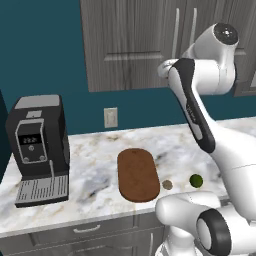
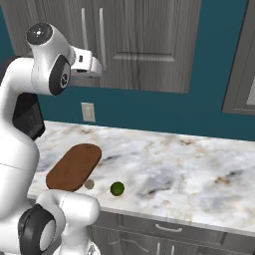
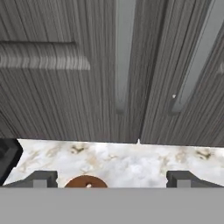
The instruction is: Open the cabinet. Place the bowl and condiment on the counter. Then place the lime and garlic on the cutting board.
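The grey cabinet (image 1: 130, 45) (image 2: 149, 40) hangs above the counter (image 1: 95, 165) (image 2: 189, 164) with both doors shut. My gripper (image 3: 112, 179) is raised just in front of the doors, open and holding nothing, below the two silver bar handles (image 3: 124, 52). My hand (image 2: 89, 64) points at the door seam. The reddish-brown cutting board (image 1: 137, 174) (image 2: 74, 167) lies flat on the counter. Beside its near right end sit the garlic (image 1: 167, 184) (image 2: 89, 184) and the green lime (image 1: 196, 180) (image 2: 117, 189). Bowl and condiment are out of view.
A black coffee machine (image 1: 37, 145) stands at the counter's left end. A wall outlet (image 1: 111, 117) (image 2: 88, 112) sits under the cabinet. Grey drawers (image 1: 85, 230) (image 2: 169, 229) run below the counter. A grey-framed window is at the far right.
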Robot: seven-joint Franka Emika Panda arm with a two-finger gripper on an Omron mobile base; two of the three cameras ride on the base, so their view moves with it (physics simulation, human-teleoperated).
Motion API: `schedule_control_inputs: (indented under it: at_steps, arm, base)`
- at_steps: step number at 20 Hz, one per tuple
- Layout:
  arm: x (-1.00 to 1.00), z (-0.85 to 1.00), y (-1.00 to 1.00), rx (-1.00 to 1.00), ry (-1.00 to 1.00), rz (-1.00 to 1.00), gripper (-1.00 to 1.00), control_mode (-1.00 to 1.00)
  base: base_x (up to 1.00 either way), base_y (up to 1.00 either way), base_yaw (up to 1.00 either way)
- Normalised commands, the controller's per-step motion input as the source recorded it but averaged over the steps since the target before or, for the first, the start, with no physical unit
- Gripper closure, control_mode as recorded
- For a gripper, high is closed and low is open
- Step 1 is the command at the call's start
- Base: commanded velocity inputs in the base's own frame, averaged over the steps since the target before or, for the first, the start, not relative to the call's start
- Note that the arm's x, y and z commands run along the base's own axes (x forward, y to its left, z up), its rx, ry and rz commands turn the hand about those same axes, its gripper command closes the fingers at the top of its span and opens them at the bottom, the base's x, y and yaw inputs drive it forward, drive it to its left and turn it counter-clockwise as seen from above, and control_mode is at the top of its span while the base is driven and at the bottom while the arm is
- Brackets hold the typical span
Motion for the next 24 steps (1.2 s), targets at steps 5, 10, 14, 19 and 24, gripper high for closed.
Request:
schedule_control_inputs:
  at_steps: [5, 10, 14, 19, 24]
  arm:
    - [0.15, 0.27, 0.00, 0.00, -0.02, 0.00, -1.00, -1.00]
    - [0.45, 0.11, 0.05, 0.00, 0.00, 0.00, -1.00, -1.00]
    - [0.53, 0.00, 0.10, 0.00, 0.00, 0.00, -1.00, -1.00]
    - [0.46, -0.14, 0.00, 0.00, -0.05, 0.02, -1.00, -1.00]
    - [0.39, -0.34, 0.00, 0.00, -0.13, 0.08, -1.00, -1.00]
  base:
    - [0.00, 0.00, 0.00]
    - [0.00, 0.00, 0.00]
    - [0.00, 0.00, 0.00]
    - [0.00, 0.00, 0.00]
    - [0.00, 0.00, 0.00]
